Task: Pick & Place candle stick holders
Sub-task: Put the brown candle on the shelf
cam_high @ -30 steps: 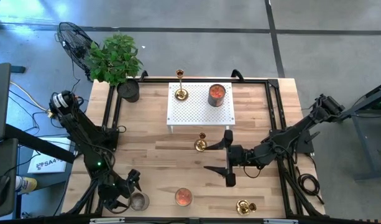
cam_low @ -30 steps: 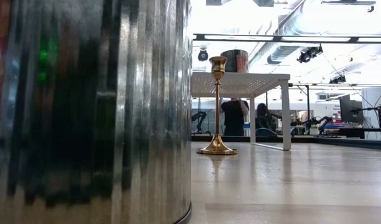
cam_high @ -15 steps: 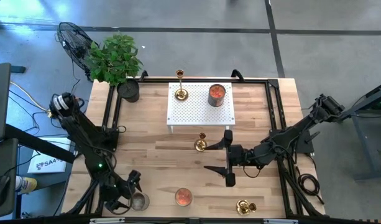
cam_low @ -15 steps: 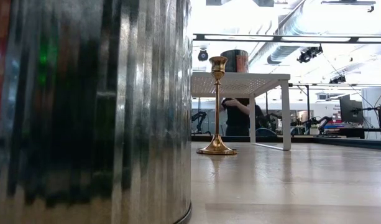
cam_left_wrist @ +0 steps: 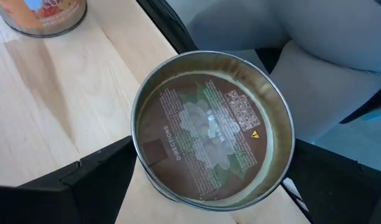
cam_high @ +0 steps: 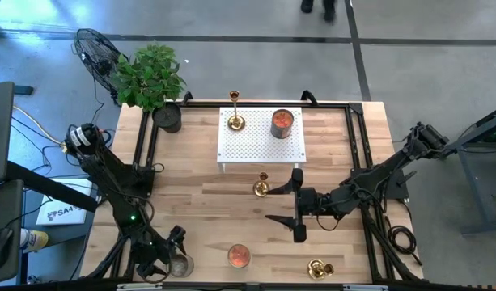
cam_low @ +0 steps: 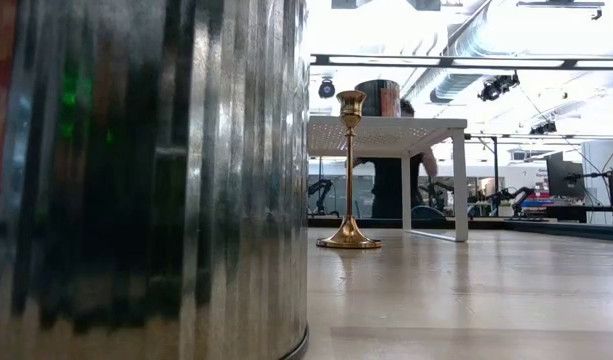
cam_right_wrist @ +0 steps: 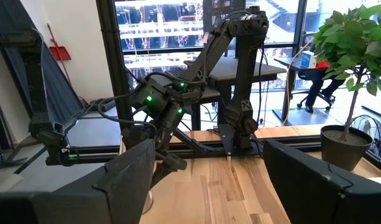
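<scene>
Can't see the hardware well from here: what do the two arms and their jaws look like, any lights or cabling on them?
Both arms are dark, almost black, jointed links. The left arm carries a small green light and a pale round cap at its shoulder. The right arm has black cable hanging near its base. The left gripper and right gripper each have two flat, blocky matte-black jaws.
</scene>
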{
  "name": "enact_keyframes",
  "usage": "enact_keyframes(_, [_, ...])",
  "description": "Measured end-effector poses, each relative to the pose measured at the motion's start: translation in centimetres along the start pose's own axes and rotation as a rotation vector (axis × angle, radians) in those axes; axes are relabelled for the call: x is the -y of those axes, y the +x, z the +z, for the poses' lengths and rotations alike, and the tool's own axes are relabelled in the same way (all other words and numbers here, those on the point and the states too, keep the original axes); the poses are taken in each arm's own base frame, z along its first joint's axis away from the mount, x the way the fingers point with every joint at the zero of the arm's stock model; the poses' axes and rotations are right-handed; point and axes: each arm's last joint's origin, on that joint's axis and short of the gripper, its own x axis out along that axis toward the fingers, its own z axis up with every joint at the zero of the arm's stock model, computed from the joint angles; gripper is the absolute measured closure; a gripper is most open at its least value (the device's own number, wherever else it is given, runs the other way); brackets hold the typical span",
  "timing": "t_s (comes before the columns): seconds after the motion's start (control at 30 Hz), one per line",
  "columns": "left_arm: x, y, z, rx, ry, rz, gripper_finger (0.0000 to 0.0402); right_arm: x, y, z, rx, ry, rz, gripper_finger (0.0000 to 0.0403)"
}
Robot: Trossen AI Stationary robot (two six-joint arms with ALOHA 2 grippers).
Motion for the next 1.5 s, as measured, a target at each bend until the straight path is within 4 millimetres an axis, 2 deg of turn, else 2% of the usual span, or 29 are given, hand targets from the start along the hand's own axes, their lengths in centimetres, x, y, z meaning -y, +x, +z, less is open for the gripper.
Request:
enact_keyframes(0.5, [0.0,0.0,0.0,0.002,0.001,0.008,0.0009,0.0,0.0,0.0,0.000,0.000,-0.002,0.0109])
enact_keyframes(0.77, [0.3,1.2,0.0,0.014,-0.001,-0.049,0.0009,0.0,0.0,0.0,-0.001,0.000,-0.002,0.0109])
enact_keyframes(0.97, [0.4,1.3,0.0,0.018,0.016,-0.058,0.0010,0.0,0.0,0.0,-0.001,0.010,-0.002,0.0109])
enact_keyframes(1.07, [0.4,1.3,0.0,0.019,0.016,-0.057,0.0021,0.0,0.0,0.0,-0.001,0.018,-0.002,0.0109])
enact_keyframes(1.23, [0.4,1.3,0.1,0.028,0.019,-0.067,0.0065,-0.1,0.1,-0.2,-0.005,0.016,-0.002,0.0109])
enact_keyframes(1.5, [0.5,1.3,0.1,0.031,0.018,-0.069,0.0067,-0.2,0.5,-0.6,-0.010,0.016,-0.006,0.0109])
